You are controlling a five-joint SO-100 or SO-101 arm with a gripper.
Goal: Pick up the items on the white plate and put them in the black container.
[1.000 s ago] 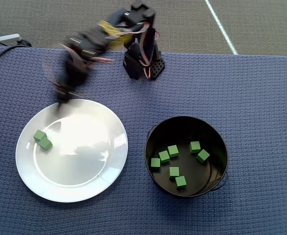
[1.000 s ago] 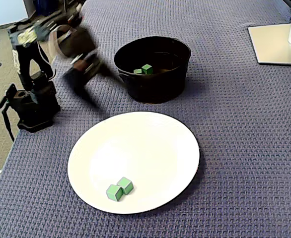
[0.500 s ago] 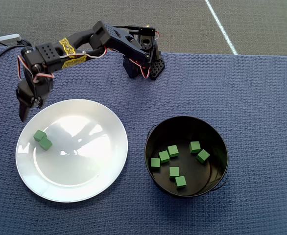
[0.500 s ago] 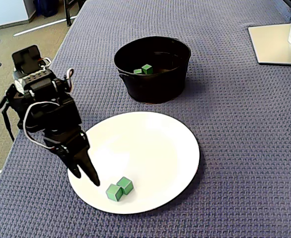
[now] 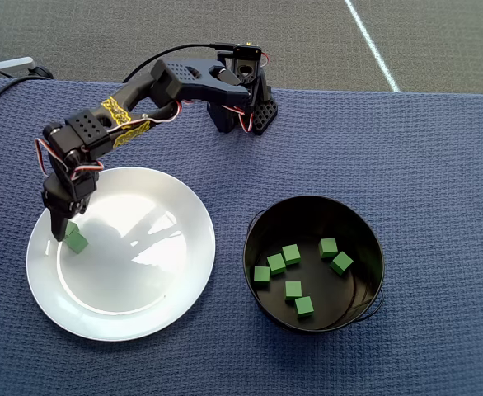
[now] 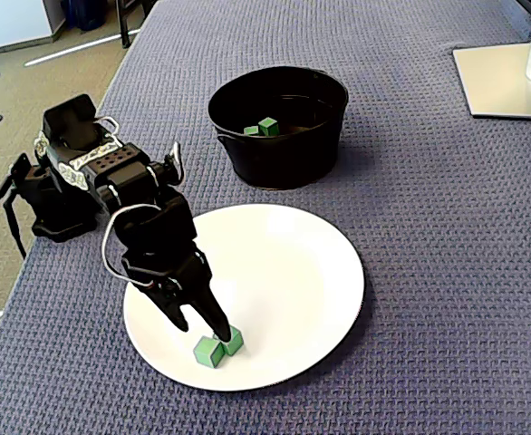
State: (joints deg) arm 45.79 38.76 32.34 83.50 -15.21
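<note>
Two green cubes lie touching each other near the edge of the white plate; in the overhead view one of them is largely hidden under the arm. Seven more green cubes lie inside the black container, which stands beside the plate on the blue woven cloth. The gripper points down with its fingertips right at the two cubes; the jaws are parted, as the side view shows. The cubes appear light, rigid and matte, so they should grip well on two opposite flat faces. The glossy plate may let a cube slide, and the touching neighbour may be pushed aside.
</note>
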